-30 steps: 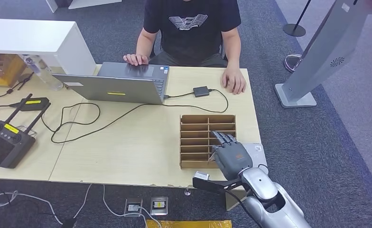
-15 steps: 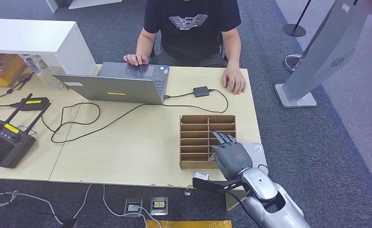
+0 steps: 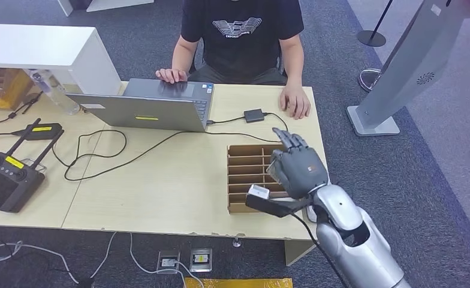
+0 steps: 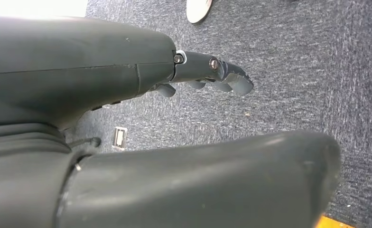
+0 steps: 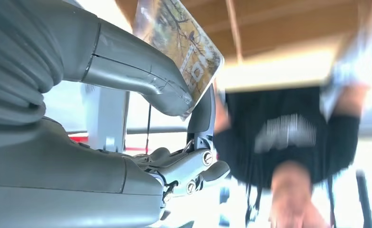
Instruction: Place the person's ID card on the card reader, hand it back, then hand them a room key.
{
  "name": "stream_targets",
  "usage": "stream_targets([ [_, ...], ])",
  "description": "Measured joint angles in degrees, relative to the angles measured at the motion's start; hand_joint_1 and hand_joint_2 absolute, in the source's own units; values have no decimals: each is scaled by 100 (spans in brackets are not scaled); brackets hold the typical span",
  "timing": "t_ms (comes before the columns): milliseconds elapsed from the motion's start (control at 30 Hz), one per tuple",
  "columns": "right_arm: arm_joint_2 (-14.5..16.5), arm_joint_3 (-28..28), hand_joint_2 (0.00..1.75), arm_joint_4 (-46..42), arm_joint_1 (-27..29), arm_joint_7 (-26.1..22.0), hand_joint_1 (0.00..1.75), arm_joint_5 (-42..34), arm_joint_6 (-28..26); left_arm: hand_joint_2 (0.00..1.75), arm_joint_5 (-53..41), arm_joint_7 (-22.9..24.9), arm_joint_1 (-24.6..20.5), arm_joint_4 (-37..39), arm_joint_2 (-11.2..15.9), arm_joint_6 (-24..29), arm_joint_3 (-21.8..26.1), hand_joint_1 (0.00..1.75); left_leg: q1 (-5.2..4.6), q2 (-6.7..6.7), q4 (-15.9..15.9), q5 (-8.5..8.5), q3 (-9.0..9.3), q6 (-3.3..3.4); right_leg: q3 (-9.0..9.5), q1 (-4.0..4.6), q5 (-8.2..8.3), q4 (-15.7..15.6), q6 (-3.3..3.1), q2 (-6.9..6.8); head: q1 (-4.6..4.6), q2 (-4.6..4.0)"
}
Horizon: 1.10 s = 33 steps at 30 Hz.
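Pinching room key [image 5: 181,35] between thumb and finger, right hand [image 3: 297,170] over slotted box [image 3: 247,168]; card's orientation unclear.

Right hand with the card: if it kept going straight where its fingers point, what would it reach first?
Probably the person's hand resting on the table edge. The right hand points that way over the slotted box; height is unclear.

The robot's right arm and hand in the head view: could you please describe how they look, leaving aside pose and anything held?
The right arm is a glossy silver shell with rounded segments and dark gaps at the joints. A black bracket with a small pale camera block juts out at the wrist, and a thin black cable runs along the arm. The right hand has a matte grey back and darker grey fingers.
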Motion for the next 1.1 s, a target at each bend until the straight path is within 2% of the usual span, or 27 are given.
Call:
stream_targets([
  [167,151,-520,175,-646,-558,-81,175,-142,241,0,2,-20,8,0,-2,33,0,0,2,-2,0,1,6,-1,5,3,0,-1,-2,-5,3,0],
  [367,320,-865,175,-1025,-687,-84,175,-135,155,0,-39,-62,16,0,-4,55,0,0,2,0,0,0,4,-1,2,3,-1,-1,-2,0,3,0],
  [633,473,-1012,175,-1023,-688,-63,175,-130,-136,0,-83,-63,20,0,-15,82,-1,0,3,-1,0,0,2,-1,3,3,-1,-1,-2,-1,2,0],
  [767,591,-1028,175,-577,-852,-195,175,-27,-478,0,-71,-63,19,0,-28,110,-2,0,3,-1,-1,0,-2,-2,3,3,0,0,-2,-1,2,0],
  [1100,1160,-960,175,1499,-1701,-336,175,178,-1199,0,30,-61,18,0,-79,193,-2,0,5,-6,-1,4,-8,-6,-2,5,0,2,-2,-8,2,0],
])
